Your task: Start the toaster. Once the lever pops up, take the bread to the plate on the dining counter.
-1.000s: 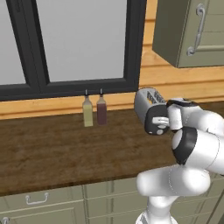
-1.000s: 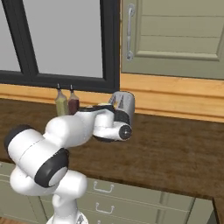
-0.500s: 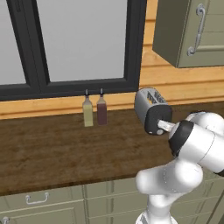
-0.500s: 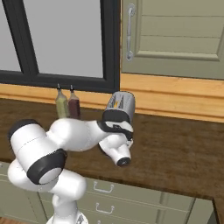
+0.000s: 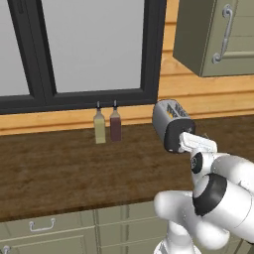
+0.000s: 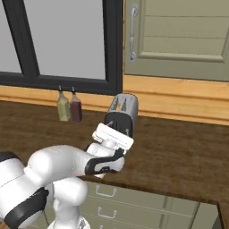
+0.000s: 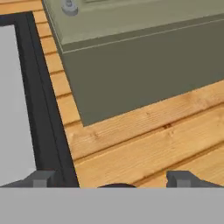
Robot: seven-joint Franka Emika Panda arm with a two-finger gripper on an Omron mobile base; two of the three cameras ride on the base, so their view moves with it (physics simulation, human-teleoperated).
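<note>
I see my gripper (image 7: 111,179) just in front of the toaster's black end panel, fingers (image 7: 41,178) spread wide, pinching nothing. The toaster (image 5: 172,125) stands on the dark wood worktop (image 5: 64,168), close to the wooden back wall, its slots facing up; I cannot tell if bread sits inside. Beside it, further along the wall, stand two small bottles (image 5: 107,125). Beyond them are the black-framed window (image 5: 79,49) and an olive wall cabinet (image 5: 216,34).
</note>
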